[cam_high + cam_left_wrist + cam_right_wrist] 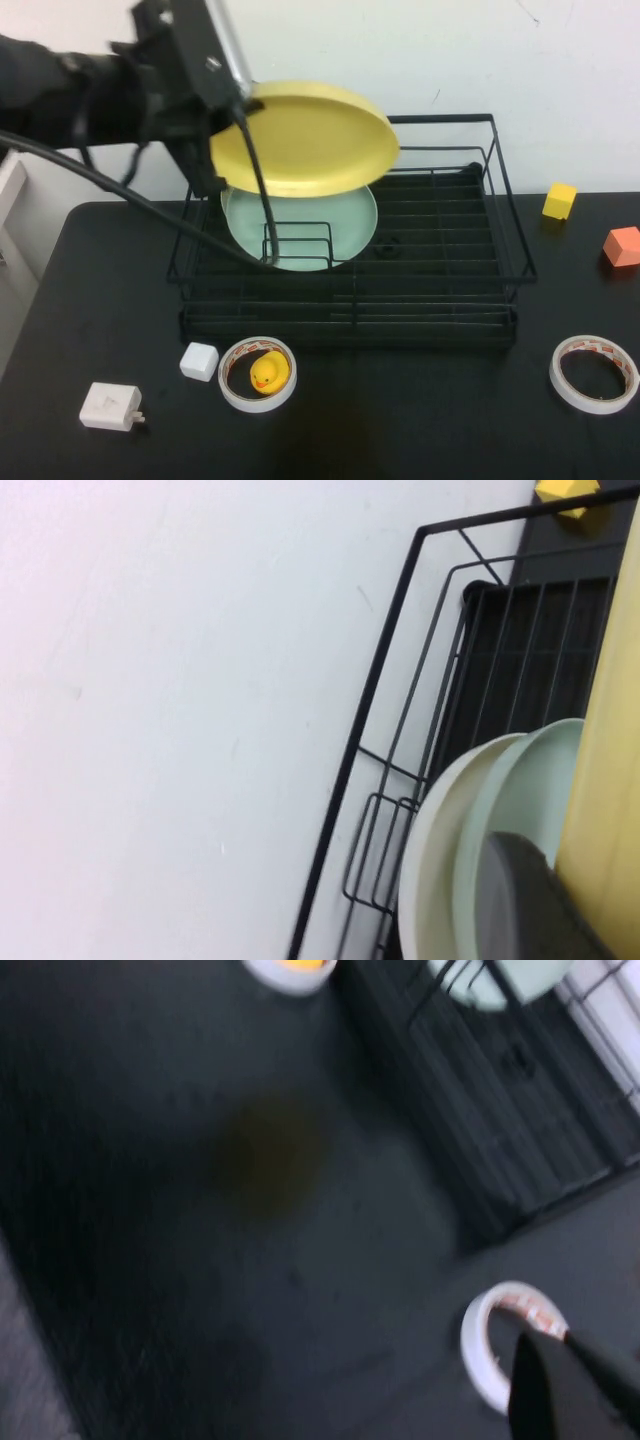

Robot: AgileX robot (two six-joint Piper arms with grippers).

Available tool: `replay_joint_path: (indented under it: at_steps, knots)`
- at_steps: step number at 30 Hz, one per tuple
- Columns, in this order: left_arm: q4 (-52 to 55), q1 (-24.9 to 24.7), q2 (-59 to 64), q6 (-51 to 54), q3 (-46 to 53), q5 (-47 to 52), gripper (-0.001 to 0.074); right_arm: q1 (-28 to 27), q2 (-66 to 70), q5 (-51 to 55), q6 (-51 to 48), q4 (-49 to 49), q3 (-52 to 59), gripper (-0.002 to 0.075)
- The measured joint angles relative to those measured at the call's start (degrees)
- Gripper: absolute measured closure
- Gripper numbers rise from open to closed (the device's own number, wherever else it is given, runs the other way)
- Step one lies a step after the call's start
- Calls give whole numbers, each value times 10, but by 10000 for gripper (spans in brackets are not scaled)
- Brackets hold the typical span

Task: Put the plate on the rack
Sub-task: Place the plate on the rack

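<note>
The high view is evenly and brightly lit and mostly sharp, with soft glare on the white wall [560,70] and a faint sheen on the black table [420,420]. The left wrist view is bright, its wall nearly washed out, and the yellow plate [610,780] at the edge is a soft out-of-focus band. The right wrist view is dim and smeared by motion blur

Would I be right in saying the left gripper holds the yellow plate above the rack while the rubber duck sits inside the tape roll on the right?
Not quite: the high view shows the rubber duck inside the left tape roll. The left gripper does hold the yellow plate above the rack.
</note>
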Motion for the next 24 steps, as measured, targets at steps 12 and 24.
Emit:
replay_joint_path:
  at_steps: [12, 24]
  knots:
    - [-13, -30, 71, 70, 0, -74, 652, 0, -24, -35, 2, 3, 13, 726]
    - [-42, -30, 105, 69, 0, -96, 652, 0, -24, -35, 3, 0, 13, 726]
